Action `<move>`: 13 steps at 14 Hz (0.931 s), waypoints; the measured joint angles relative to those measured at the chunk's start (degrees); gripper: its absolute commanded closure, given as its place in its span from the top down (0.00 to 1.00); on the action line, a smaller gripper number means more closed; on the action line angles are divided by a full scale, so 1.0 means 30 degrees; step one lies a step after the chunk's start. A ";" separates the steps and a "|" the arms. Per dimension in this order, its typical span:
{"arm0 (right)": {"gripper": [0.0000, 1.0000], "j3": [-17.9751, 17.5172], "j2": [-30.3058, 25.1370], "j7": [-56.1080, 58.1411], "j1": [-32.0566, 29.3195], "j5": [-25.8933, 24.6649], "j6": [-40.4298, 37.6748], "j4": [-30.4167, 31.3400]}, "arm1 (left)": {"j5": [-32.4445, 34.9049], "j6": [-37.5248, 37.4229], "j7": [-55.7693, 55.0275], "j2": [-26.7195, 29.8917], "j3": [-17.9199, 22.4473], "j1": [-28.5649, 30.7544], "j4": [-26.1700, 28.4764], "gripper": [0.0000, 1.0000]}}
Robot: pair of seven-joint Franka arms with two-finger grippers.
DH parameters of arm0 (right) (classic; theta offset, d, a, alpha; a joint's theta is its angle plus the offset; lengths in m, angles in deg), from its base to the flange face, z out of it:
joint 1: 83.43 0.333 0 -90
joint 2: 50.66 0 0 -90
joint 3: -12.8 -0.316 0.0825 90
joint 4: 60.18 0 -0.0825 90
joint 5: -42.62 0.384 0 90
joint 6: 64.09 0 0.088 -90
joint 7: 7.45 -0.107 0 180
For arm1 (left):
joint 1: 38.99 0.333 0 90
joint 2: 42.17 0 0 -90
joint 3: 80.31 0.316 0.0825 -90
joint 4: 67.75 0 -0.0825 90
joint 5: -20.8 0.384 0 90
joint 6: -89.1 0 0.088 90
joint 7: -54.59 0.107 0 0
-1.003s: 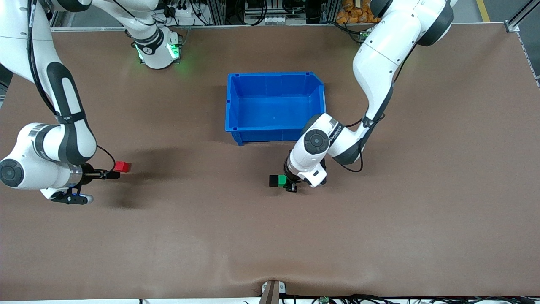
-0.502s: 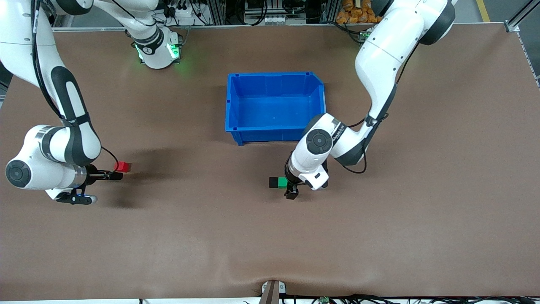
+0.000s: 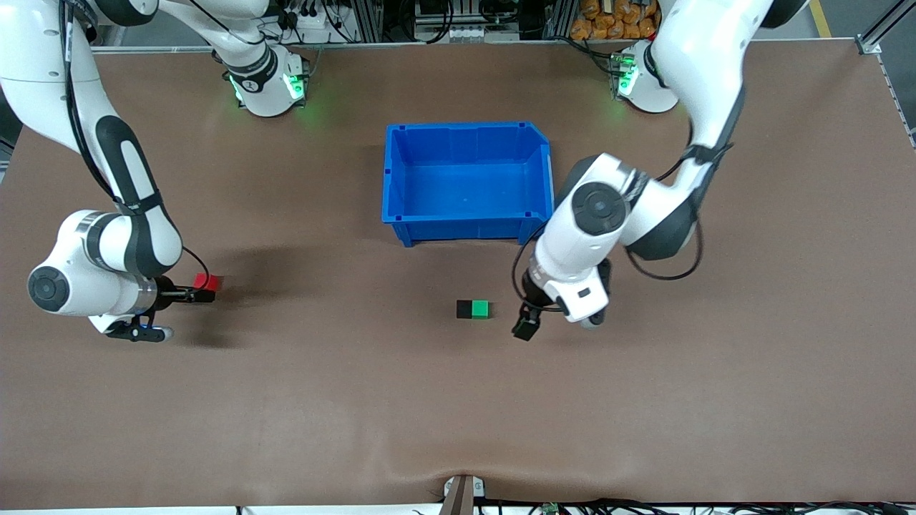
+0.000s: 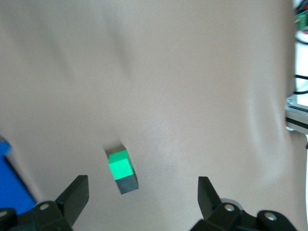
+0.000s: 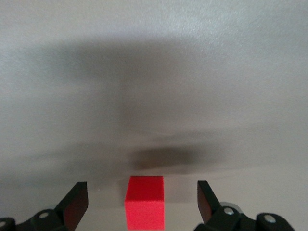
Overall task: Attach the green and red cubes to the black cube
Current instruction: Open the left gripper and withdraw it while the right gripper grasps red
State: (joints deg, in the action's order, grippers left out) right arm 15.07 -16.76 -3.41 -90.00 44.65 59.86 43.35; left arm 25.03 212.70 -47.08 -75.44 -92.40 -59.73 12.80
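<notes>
The green cube (image 3: 481, 309) sits on the table pressed against the black cube (image 3: 465, 309), nearer to the front camera than the blue bin. The left wrist view shows the same green cube (image 4: 119, 165) joined to the black cube (image 4: 127, 183). My left gripper (image 3: 527, 323) is open and empty, drawn off the pair toward the left arm's end, its fingers (image 4: 77, 192) spread wide. The red cube (image 3: 209, 282) lies alone toward the right arm's end. My right gripper (image 3: 202, 292) is open at the red cube (image 5: 144, 204), which stands between its fingers (image 5: 77, 197), untouched.
The blue bin (image 3: 395, 172) stands empty mid-table, farther from the front camera than the cube pair. A small bracket (image 3: 461, 490) sits at the table's front edge. Brown table surface surrounds the cubes.
My left gripper has opened, let go of the green cube beside the black one and pulled away toward the left arm's end. The right gripper has crept slightly toward the red cube.
</notes>
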 measured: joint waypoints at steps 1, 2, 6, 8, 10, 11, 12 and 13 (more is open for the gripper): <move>0.94 0.0000 0.0013 0.0000 0.0000 0.0000 0.0161 0.0159 | 0.0000 -0.0699 0.1119 0.0576 0.0003 0.0368 0.0005 1.00; 0.91 -0.0001 0.0014 0.0001 0.0002 0.0000 0.0234 0.0254 | 0.0000 -0.1376 0.2226 0.1104 0.0006 0.0719 0.0014 1.00; 0.80 -0.0012 0.0025 0.0003 0.0006 0.0000 0.0369 0.0458 | 0.0000 -0.3870 0.6970 0.2778 0.0019 0.1890 0.0044 1.00; 0.73 -0.0016 0.0053 0.0003 0.0009 0.0000 0.0479 0.0585 | 0.0001 -0.5062 0.9758 0.3584 0.0046 0.2615 0.0058 1.00; 0.61 -0.0018 0.0063 0.0003 0.0010 0.0000 0.0525 0.0739 | 0.0001 -0.5999 1.2363 0.4348 0.0061 0.3463 0.0070 1.00; 0.56 -0.0021 0.0073 0.0002 0.0012 0.0001 0.0529 0.0781 | 0.0000 -0.6636 1.3540 0.4698 0.0068 0.3837 0.0078 1.00; 0.51 -0.0026 0.0089 -0.0005 0.0013 0.0001 0.0530 0.0820 | 0.0000 -0.7339 1.4586 0.5031 0.0080 0.4114 0.0082 1.00; 0.37 -0.0027 0.0119 -0.0004 0.0014 0.0001 0.0531 0.0846 | 0.0002 -0.8052 1.5429 0.5358 0.0084 0.4353 0.0084 1.00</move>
State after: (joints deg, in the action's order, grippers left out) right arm 14.99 -16.40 -3.42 -89.96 44.65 61.46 45.89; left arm 25.04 188.55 -0.79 -59.36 -92.15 -46.68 13.06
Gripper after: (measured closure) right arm 0.383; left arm 0.000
